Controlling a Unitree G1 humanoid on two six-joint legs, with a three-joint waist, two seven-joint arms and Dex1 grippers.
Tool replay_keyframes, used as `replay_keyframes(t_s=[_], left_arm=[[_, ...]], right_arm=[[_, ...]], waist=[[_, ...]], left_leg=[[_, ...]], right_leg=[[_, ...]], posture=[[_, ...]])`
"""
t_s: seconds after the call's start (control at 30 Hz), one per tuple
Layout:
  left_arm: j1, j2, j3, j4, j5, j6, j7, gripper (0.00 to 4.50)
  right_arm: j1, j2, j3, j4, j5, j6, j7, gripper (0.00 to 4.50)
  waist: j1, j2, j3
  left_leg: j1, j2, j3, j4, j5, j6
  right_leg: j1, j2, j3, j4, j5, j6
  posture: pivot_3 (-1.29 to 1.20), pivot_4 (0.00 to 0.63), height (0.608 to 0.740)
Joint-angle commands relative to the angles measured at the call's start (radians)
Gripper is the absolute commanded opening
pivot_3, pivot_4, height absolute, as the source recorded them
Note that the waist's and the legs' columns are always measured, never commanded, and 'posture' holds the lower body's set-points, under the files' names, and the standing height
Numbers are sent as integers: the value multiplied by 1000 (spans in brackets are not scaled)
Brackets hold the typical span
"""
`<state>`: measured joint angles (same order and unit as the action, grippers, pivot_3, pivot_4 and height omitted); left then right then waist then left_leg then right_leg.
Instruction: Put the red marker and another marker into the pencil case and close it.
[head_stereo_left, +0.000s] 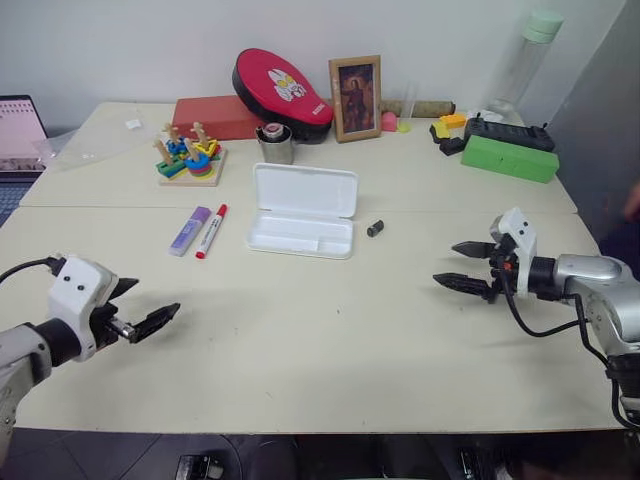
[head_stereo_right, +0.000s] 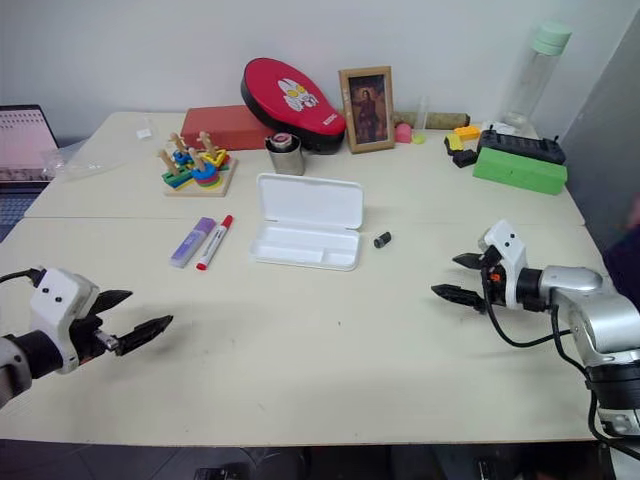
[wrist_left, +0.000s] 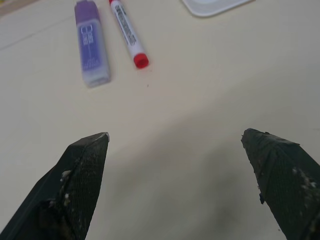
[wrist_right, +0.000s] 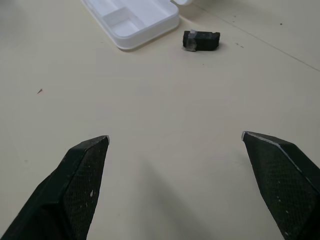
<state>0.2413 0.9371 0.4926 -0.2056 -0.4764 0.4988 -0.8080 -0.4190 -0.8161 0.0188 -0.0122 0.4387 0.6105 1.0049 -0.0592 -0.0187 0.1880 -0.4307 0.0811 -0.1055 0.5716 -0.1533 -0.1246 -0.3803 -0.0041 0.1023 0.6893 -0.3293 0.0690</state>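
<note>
The white pencil case (head_stereo_left: 303, 211) lies open in the middle of the table, its lid tipped back. Left of it the red marker (head_stereo_left: 212, 231) and the lilac marker (head_stereo_left: 189, 230) lie side by side on the tabletop. My left gripper (head_stereo_left: 150, 307) hovers open near the front left, well short of the markers; the left wrist view shows the lilac marker (wrist_left: 90, 43) and red marker (wrist_left: 128, 34) beyond its fingertips. My right gripper (head_stereo_left: 460, 266) hangs open at the right, empty, pointing toward the case (wrist_right: 132, 16).
A small black cylinder (head_stereo_left: 375, 228) lies right of the case. At the back stand a wooden stacking toy (head_stereo_left: 189, 157), a metal cup (head_stereo_left: 275, 143), a red box (head_stereo_left: 217, 116), a red pouch (head_stereo_left: 281, 93), a picture frame (head_stereo_left: 355, 97), a green box (head_stereo_left: 509, 157) and a bottle (head_stereo_left: 528, 60).
</note>
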Motion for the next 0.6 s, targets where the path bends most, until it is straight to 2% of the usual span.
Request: replay_keyframes(t_s=[0.03, 0.6], left_arm=[[12, 15, 54, -32, 3, 2, -27, 4500], [21, 7, 52, -132, 20, 96, -18, 4500]], right_arm=[[-40, 2, 3, 13, -23, -26, 18, 4465], [-34, 42, 6, 15, -27, -16, 32, 4465]], waist=[[1, 0, 0], [2, 0, 0]], left_leg=[[0, 0, 0, 0, 0, 0], [0, 0, 0, 0, 0, 0]], right_leg=[[0, 0, 0, 0, 0, 0], [0, 0, 0, 0, 0, 0]], posture=[[0, 150, 740], [0, 150, 740]])
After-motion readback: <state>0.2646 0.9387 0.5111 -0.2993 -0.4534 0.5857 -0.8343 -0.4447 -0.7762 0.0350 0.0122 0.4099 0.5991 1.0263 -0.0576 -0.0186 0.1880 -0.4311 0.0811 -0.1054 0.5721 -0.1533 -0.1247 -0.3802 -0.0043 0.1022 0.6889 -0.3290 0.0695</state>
